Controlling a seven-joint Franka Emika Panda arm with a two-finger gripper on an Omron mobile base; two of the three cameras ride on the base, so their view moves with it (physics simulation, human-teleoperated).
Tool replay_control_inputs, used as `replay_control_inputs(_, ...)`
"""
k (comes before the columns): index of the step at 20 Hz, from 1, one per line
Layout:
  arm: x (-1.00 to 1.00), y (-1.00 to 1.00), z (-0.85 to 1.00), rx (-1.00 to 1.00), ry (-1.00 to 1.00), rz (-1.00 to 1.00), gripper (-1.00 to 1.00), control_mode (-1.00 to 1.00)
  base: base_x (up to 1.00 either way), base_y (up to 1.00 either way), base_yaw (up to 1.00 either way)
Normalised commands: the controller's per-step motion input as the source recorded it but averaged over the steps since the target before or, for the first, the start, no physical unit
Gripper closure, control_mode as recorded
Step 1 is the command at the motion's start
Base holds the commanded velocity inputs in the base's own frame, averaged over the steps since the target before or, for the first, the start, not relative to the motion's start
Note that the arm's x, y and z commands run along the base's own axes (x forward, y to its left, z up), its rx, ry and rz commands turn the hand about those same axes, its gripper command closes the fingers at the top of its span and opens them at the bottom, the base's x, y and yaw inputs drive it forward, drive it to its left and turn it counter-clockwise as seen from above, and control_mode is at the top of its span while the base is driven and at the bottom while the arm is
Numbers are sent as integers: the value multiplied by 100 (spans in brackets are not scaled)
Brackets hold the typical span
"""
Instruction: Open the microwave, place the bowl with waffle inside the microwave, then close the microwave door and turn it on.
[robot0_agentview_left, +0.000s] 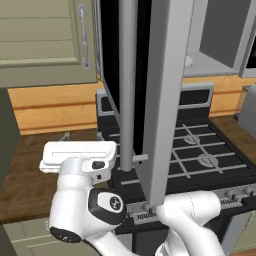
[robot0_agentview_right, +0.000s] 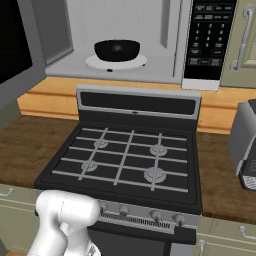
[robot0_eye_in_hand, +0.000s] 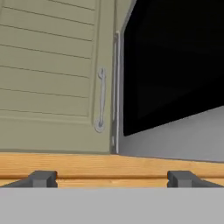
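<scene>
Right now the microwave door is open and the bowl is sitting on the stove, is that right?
Not quite. The door is open, but the bowl is inside the microwave, on its round white plate, above the stove. The right base view shows this.

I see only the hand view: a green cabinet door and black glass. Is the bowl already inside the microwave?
Observer: Yes. The bowl sits on the white plate inside the microwave.
Operator: Is the door open or closed?
Observer: The door stands wide open, swung out to the left.
Operator: What is below the microwave?
Observer: A stove with nothing on its grates.
</scene>
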Motion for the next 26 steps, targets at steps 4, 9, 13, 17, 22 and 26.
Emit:
replay_control_inputs(4, -42, 0, 27, -4, -1, -32, -100, -100, 0, 0, 0)
replay_control_inputs(9, -13, 0, 18, -6, -5, -27, -100, -100, 0, 0, 0)
replay_control_inputs(13, -6, 0, 7, -7, -8, -19, -100, -100, 0, 0, 0)
replay_control_inputs(17, -2, -16, 0, -2, -8, -13, -100, -100, 0, 0, 0)
replay_control_inputs(22, 0, -23, 0, 0, -2, -14, -100, -100, 0, 0, 0)
replay_control_inputs(26, 0, -14, 0, 0, 0, -10, -100, -100, 0, 0, 0)
